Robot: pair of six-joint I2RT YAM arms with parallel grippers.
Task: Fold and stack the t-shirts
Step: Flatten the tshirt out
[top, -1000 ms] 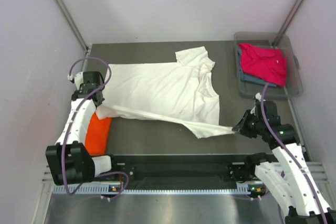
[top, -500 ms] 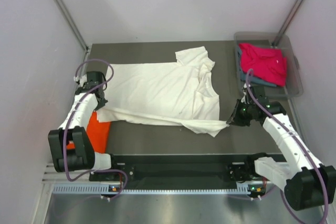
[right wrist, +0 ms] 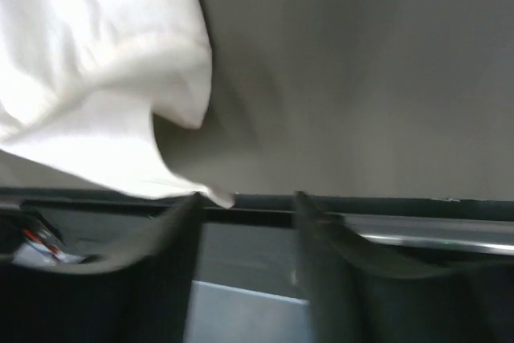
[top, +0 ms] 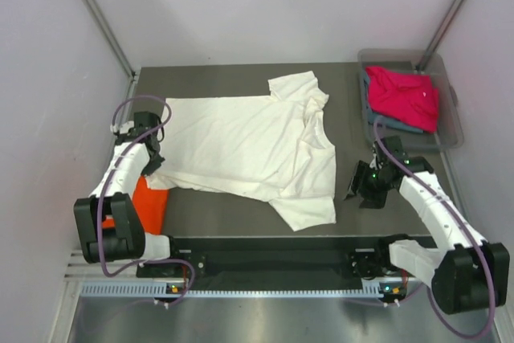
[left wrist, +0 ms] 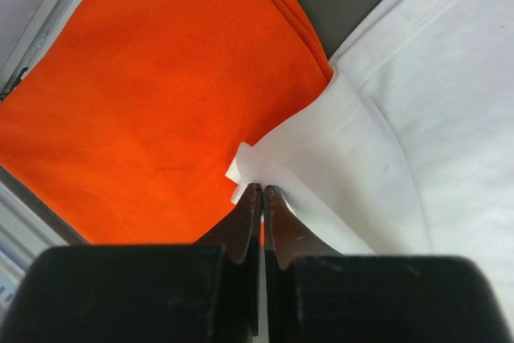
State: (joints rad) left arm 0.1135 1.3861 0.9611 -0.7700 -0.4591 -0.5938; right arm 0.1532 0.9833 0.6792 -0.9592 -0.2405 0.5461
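A large cream-white t-shirt [top: 241,138] lies spread across the dark table, its lower right corner [top: 309,214] lying loose near the front. My left gripper [top: 150,168] sits at the shirt's near left corner. In the left wrist view its jaws [left wrist: 257,190] are shut on that white corner [left wrist: 321,158], just above the folded orange t-shirt [left wrist: 144,102] [top: 148,202]. My right gripper [top: 356,189] hovers right of the white shirt. It stands open [right wrist: 245,196] with nothing between its fingers, and the white hem [right wrist: 88,62] hangs just off its left finger.
A clear plastic bin [top: 454,130] at the back right holds a magenta-pink t-shirt [top: 404,95] on top of a grey-blue one [top: 385,120]. A black rail [top: 273,251] runs along the table's front edge, and pale walls close in the sides.
My right gripper has opened and let go of the white shirt's corner, which has dropped flat onto the table. The left gripper has moved slightly lower, still pinching its corner.
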